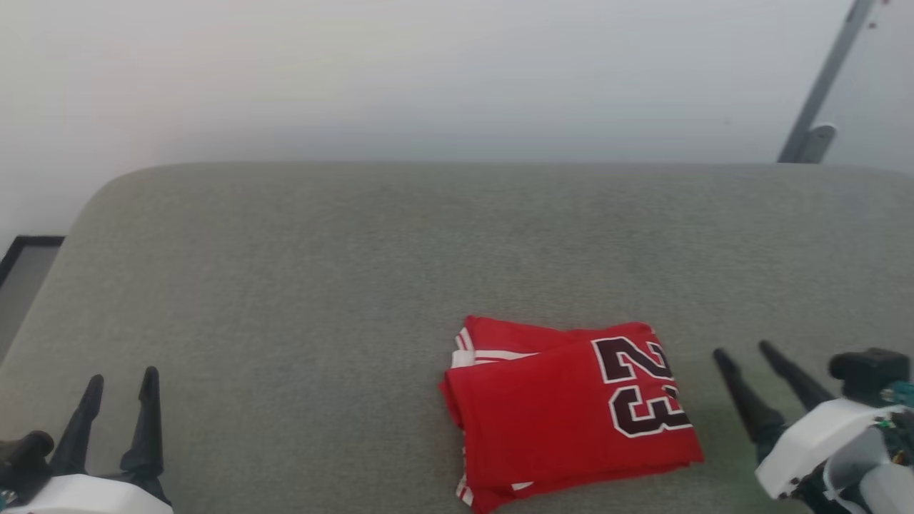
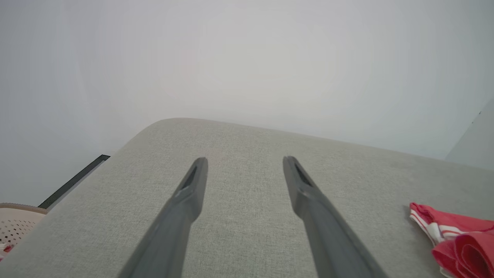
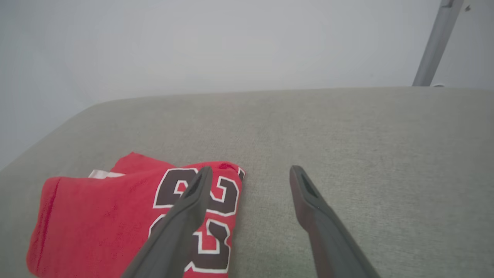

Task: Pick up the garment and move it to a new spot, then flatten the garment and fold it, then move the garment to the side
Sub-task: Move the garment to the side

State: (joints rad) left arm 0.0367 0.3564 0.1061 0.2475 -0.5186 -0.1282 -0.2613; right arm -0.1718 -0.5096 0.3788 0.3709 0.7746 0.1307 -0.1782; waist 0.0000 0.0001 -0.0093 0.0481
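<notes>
Folded red jersey: soft, light, probably slippy; best pinched through all layers at edge. Agape, empty: left gripper, right gripper.

Red garment with a dark "23" outlined in white and red-and-white striped trim, set against a muted grey-green woven table top and a pale grey wall. Left gripper and right gripper: black fingers, white housings. Basket: beige, perforated.
</notes>
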